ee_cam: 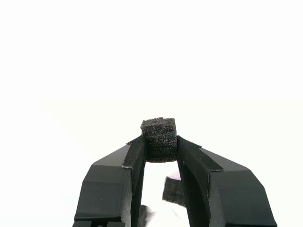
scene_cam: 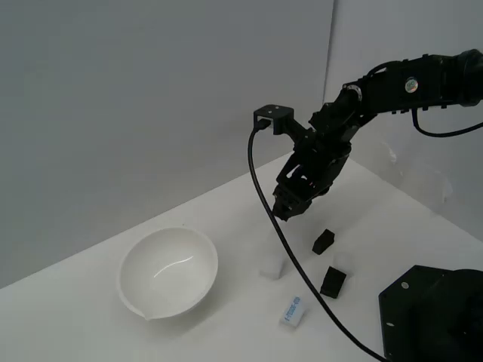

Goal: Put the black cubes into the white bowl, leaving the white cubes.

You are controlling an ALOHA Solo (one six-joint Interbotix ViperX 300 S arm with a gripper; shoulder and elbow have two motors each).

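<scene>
My gripper [scene_cam: 287,210] hangs above the table and is shut on a black cube [ee_cam: 160,135], which sits squeezed between the fingertips in the wrist view [ee_cam: 160,146]. Two more black cubes [scene_cam: 324,240] [scene_cam: 332,281] lie on the table below and towards the exterior view's right of the gripper. One of them shows under the jaws in the wrist view [ee_cam: 173,190]. The white bowl [scene_cam: 169,271] stands empty at the exterior view's left, well apart from the gripper. A white cube [scene_cam: 272,266] lies near the cable; another white cube [scene_cam: 344,261] lies between the two black ones.
A flat white block with blue print [scene_cam: 292,311] lies near the front. The black robot base [scene_cam: 434,313] fills the exterior view's lower right corner. A black cable [scene_cam: 283,249] hangs from the wrist across the table.
</scene>
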